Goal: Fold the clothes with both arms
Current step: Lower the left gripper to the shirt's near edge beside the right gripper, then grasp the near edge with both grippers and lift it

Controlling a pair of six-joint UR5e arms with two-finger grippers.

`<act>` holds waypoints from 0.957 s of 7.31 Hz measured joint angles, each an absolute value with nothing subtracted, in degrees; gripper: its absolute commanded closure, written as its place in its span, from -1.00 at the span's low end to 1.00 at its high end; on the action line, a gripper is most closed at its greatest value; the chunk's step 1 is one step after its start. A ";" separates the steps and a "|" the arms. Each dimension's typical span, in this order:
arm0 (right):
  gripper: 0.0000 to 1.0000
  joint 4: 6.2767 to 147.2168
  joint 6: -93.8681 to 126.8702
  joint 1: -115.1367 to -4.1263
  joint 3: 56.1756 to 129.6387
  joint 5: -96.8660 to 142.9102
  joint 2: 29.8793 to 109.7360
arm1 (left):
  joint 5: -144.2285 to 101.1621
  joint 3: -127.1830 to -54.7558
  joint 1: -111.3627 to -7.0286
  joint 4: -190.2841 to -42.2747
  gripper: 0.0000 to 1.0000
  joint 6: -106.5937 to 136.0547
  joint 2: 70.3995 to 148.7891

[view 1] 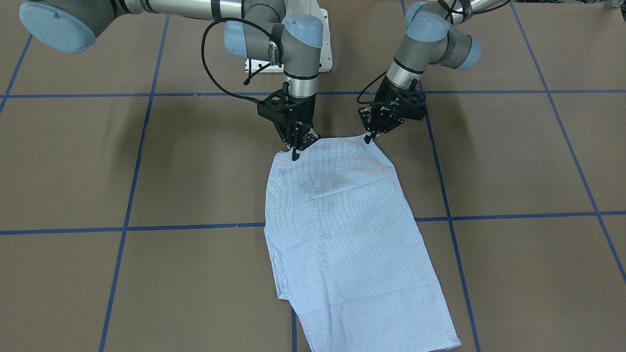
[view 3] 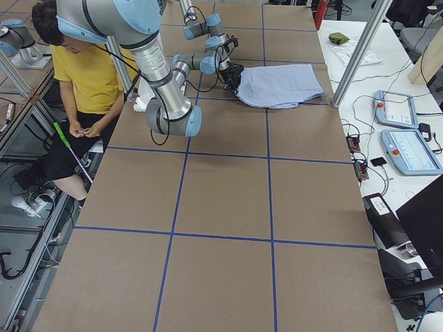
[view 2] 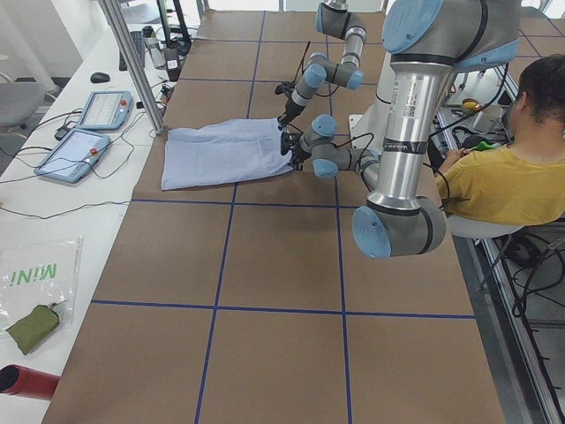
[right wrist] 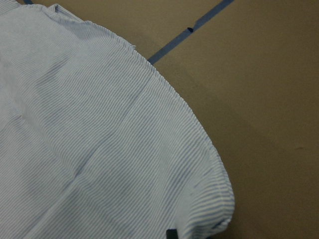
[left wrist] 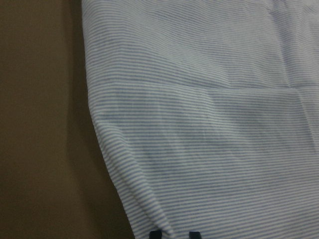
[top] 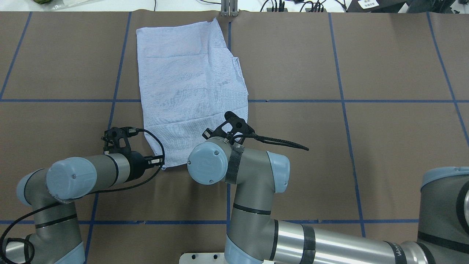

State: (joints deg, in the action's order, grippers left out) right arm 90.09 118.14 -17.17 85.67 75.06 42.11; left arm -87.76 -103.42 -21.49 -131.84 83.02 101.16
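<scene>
Black left gripper [view 1: 369, 138], jaws drawn in on the shirt's near corner, which peaks up off the table toward it. The black right gripper [view 1: 296, 149] pinches the other near corner the same way, as far as I can judge. In the left wrist view two dark fingertips [left wrist: 154, 234] show at the cloth's edge; in the right wrist view only one shows, the other probably under the fabric.

From the two held corners the light blue striped shirt [view 1: 352, 234] runs away from the robot as a long narrow panel with no sleeve hanging loose. It lies flat on the brown table [view 1: 513, 161], across a blue tape line [view 1: 513, 215].

The step in hand looks like the end-over-end fold. To do it well:
- lift both corners evenly;
- keep the edge between them taut;
- carry it toward the far hem;
- lower it square, so the sides line up and the lower layer is not dragged.
</scene>
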 measured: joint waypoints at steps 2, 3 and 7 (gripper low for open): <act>1.00 90.05 117.29 -17.25 89.44 75.13 45.11 | -88.23 -107.18 -21.40 -131.04 1.00 83.15 101.22; 1.00 90.06 116.36 -17.22 95.35 75.21 49.61 | -89.32 -110.94 -21.21 -129.05 1.00 83.75 101.64; 1.00 92.06 115.17 -12.16 120.35 73.22 66.36 | -91.10 -119.77 -14.45 -122.17 1.00 90.09 107.28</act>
State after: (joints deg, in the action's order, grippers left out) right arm 92.06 115.17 -12.16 120.35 73.22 66.36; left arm -91.10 -119.77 -14.45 -122.17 90.09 107.28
